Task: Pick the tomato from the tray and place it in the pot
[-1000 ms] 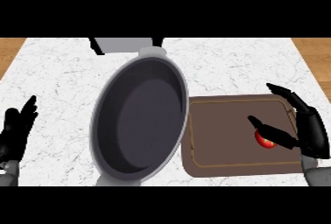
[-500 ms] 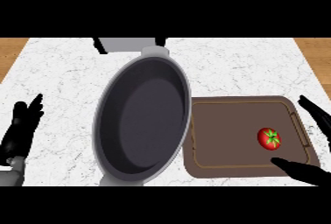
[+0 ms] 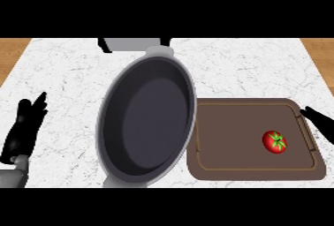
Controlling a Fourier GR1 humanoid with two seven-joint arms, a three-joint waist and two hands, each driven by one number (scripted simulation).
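- Tomato: lies alone on the brown tray, toward its 3 o'clock side, stem star facing up.
- Looks small, round and light; smooth skin likely slippery, flesh soft, so prone to rolling and bruising.
- Best taken across the widest part, fingers and thumb on opposite flanks, clear of the stem.
- Right hand: only a sliver shows at 3 o'clock, just beside the tray's edge, holding nothing; cannot tell whether spread or curled.
- Left hand: rests at 9 o'clock on the worktop, fingers straight and together, empty.
- Pot: wide and shallow, touching the tray's 9 o'clock edge.
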